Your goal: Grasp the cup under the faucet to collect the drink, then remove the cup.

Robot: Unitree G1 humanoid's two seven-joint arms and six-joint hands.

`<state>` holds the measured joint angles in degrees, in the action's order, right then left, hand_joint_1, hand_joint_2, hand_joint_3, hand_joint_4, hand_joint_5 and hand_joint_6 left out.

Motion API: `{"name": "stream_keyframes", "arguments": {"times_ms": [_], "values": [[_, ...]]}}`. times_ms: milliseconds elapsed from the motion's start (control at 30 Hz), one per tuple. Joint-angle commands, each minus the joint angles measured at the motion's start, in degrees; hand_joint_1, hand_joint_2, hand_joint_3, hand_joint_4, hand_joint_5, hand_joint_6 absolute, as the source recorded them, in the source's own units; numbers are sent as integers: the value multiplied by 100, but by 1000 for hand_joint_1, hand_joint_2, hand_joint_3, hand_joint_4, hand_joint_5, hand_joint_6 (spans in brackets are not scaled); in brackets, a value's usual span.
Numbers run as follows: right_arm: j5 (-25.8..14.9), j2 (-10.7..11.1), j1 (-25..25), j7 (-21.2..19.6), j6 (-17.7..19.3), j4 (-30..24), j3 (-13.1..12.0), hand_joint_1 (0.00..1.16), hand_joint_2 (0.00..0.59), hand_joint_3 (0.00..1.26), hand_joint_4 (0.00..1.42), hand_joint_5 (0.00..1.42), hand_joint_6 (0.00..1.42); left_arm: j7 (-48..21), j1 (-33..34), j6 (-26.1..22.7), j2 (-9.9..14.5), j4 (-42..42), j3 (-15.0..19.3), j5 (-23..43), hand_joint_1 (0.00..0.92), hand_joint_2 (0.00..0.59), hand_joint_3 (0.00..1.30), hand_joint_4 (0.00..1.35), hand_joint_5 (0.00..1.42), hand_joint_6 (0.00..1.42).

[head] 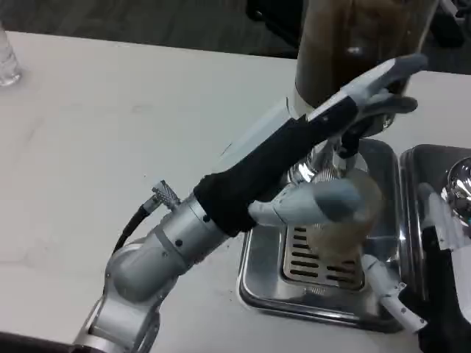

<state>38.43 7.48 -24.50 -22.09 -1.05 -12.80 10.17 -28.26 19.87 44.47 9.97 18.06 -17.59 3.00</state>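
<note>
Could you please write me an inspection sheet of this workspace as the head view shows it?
Surface: white table, bare where visible.
Job's things: clear cup with pale drink stands on the slotted grate of the metal drip tray, under the faucet of a dispenser holding brown liquid.
Clutter: clear bottle at the far left edge; second metal tray at right.
Hands: left hand reaches up at the faucet, thumb above the cup; right hand is open to the right of the cup, not holding it.
Cables: black cable at the left forearm's wrist.
Surroundings: dark floor beyond the table.
</note>
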Motion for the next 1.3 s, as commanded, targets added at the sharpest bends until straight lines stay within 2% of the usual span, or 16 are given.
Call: {"name": "stream_keyframes", "arguments": {"times_ms": [33, 367, 533, 567, 700, 733, 800, 1000, 1300], "values": [[-100, 8, 27, -21, 134, 60, -56, 291, 325, 0, 0, 0, 0, -179, -142, -9, 22, -109, -282, -373, 0, 86, 49, 0, 164, 81], [-337, 114, 149, 123, 297, 174, -118, 294, 331, 0, 0, 0, 0, -38, -250, 74, 9, -91, -390, -715, 0, 88, 55, 0, 164, 85], [-724, 239, 310, 439, 498, 343, -158, 436, 303, 0, 0, 0, 0, 37, -247, 66, 2, -83, -367, -717, 0, 87, 61, 0, 164, 86], [-823, 270, 350, 520, 547, 386, -165, 463, 283, 0, 0, 0, 0, 45, -240, 63, 4, -79, -364, -722, 0, 87, 63, 0, 164, 86], [-1261, 299, 520, 843, 710, 612, -234, 511, 262, 0, 0, 0, 0, 88, -214, 53, 19, -69, -320, -727, 0, 90, 69, 0, 164, 86], [-1312, 299, 549, 886, 733, 655, -251, 548, 239, 0, 0, 0, 0, 105, -211, 45, 25, -72, -301, -727, 0, 91, 70, 0, 164, 86], [-1430, 329, 686, 1026, 769, 793, -278, 578, 232, 0, 0, 0, 0, 128, -202, 46, 36, -67, -272, -741, 0, 92, 71, 0, 164, 87], [-1875, 292, 1038, 1286, 971, 1202, -372, 609, 227, 0, 0, 0, 0, 153, -172, 48, 61, -45, -214, -766, 0, 93, 80, 0, 167, 87], [-2020, 183, 1309, 1299, 1150, 1591, -340, 615, 217, 0, 0, 0, 0, 189, -166, 21, 52, -25, -202, -763, 0, 99, 95, 0, 171, 75]]}}
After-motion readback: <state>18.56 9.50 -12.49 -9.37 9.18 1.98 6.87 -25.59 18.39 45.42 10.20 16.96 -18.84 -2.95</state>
